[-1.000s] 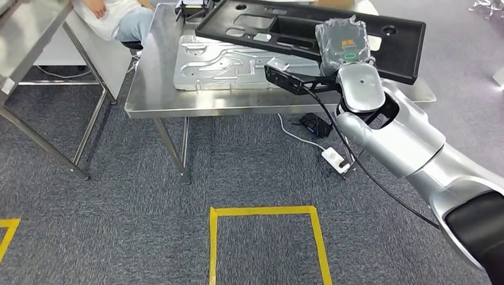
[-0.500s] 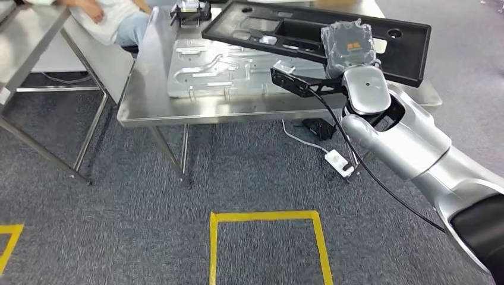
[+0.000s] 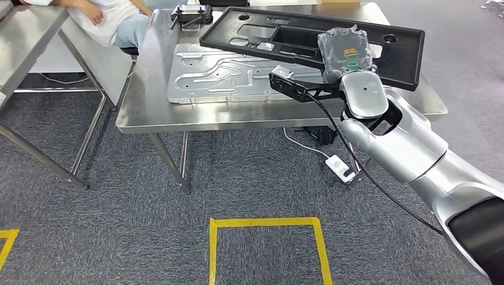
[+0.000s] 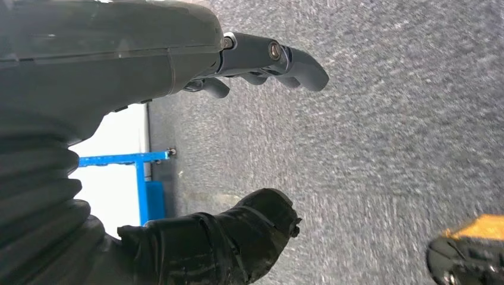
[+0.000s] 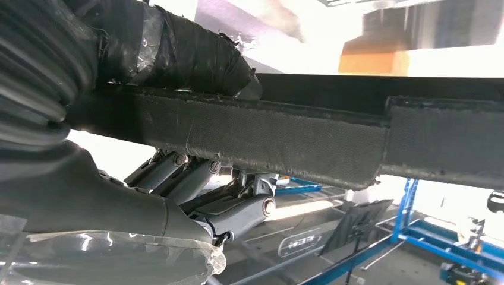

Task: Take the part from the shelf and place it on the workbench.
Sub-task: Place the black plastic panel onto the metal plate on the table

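My left hand (image 4: 178,65) hangs over grey carpet floor (image 4: 386,148), its fingers (image 4: 279,56) and thumb apart, holding nothing.

My right hand (image 3: 346,53), wrapped in grey film, grips the near edge of the long flat black plastic panel with cut-outs (image 3: 297,32). In the right wrist view the thumb lies on one face of the panel's felt-lined edge (image 5: 267,139) and the fingers (image 5: 238,208) curl against the other face.

The panel is held above the stainless steel counter (image 3: 148,113), tilted, and I cannot tell whether its far end touches anything. Under the panel, a flat silver metal plate with embossed channels (image 3: 220,74) lies on the counter. At the counter's far edge sits a small black device (image 3: 190,13). Beyond the counter's far left corner a person in a white top (image 3: 110,15) is seated.
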You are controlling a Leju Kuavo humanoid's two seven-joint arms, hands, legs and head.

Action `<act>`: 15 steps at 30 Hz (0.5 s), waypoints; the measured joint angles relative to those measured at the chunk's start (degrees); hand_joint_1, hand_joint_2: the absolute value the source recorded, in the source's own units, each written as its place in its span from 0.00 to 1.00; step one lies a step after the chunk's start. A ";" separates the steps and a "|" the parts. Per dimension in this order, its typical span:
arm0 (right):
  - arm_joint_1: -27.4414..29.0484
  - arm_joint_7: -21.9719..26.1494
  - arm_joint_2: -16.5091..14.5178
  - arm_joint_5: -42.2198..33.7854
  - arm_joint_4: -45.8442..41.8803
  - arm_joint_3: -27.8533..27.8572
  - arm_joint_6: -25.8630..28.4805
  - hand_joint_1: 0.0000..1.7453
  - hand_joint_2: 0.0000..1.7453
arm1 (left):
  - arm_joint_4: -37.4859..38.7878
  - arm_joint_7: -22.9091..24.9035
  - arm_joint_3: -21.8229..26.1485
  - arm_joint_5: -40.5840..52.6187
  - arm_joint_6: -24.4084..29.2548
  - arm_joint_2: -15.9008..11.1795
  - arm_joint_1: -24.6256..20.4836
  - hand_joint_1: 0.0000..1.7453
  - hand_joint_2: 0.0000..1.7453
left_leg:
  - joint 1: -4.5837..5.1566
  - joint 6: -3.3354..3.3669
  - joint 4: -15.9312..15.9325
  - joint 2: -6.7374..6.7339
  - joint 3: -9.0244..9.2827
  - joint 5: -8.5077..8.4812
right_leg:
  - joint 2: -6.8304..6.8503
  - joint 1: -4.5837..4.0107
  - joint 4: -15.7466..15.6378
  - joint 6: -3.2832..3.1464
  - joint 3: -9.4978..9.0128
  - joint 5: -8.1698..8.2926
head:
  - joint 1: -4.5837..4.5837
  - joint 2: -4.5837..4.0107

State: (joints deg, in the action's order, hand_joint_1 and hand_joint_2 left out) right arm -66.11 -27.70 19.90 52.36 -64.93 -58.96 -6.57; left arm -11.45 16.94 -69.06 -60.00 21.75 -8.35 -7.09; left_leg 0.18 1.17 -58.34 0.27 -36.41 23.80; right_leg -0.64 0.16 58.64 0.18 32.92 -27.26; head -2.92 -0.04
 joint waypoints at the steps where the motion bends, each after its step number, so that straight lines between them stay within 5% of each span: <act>1: 0.08 0.14 0.00 0.03 0.03 0.01 0.02 1.00 1.00 | 0.00 -0.03 0.01 0.00 -0.06 0.02 0.03 0.00 1.00 | -0.14 0.23 0.45 -0.04 0.42 0.02 | 0.05 0.00 0.63 0.29 0.25 -0.44 | 0.05 0.00; 3: 0.12 0.44 0.00 0.12 0.07 0.02 0.13 1.00 1.00 | 0.00 0.04 0.01 0.01 -0.15 0.04 0.08 0.00 1.00 | -0.41 0.77 1.12 -0.13 1.32 0.17 | 0.14 0.08 5.16 0.79 2.57 -2.26 | 0.15 0.00; 5: 0.37 0.77 -0.01 0.22 0.16 0.01 0.27 1.00 1.00 | 0.00 0.20 0.01 0.02 -0.19 0.04 0.02 0.00 1.00 | -0.41 1.16 1.14 -0.09 1.88 0.69 | 0.16 0.27 12.74 1.19 7.14 -4.31 | 0.22 0.00; 7: 0.88 1.26 -0.02 0.36 0.41 0.00 0.38 1.00 1.00 | 0.00 0.42 0.01 0.08 -0.19 0.04 0.00 0.00 1.00 | -0.50 1.11 0.95 0.11 2.51 1.41 | 0.20 0.64 15.90 1.56 10.23 -3.41 | 0.25 0.00; 11: 1.17 2.59 -0.40 1.00 1.09 -0.02 0.83 1.00 1.00 | 0.00 0.84 0.01 0.27 -0.17 0.04 0.05 0.00 1.00 | -0.74 0.02 -0.40 0.50 3.61 3.60 | 0.44 1.17 4.19 1.89 6.65 4.30 | 0.31 0.00; 15: 1.65 3.53 -1.49 1.37 1.93 -0.19 1.36 1.00 1.00 | 0.00 0.78 0.02 0.46 -0.27 0.07 -0.10 0.00 1.00 | -0.68 -1.26 -0.80 0.56 3.20 4.36 | 0.22 0.83 1.74 0.59 5.58 3.99 | 0.26 0.00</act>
State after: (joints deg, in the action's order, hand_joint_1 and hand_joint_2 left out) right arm -64.46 -24.16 18.40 53.74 -63.00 -59.16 -5.21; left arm -11.45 17.72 -69.04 -59.53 21.47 -8.28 -7.19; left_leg -0.50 -0.09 -59.14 0.83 -33.21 28.16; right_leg -0.42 0.99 60.39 0.77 38.49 -23.27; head -2.66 -0.04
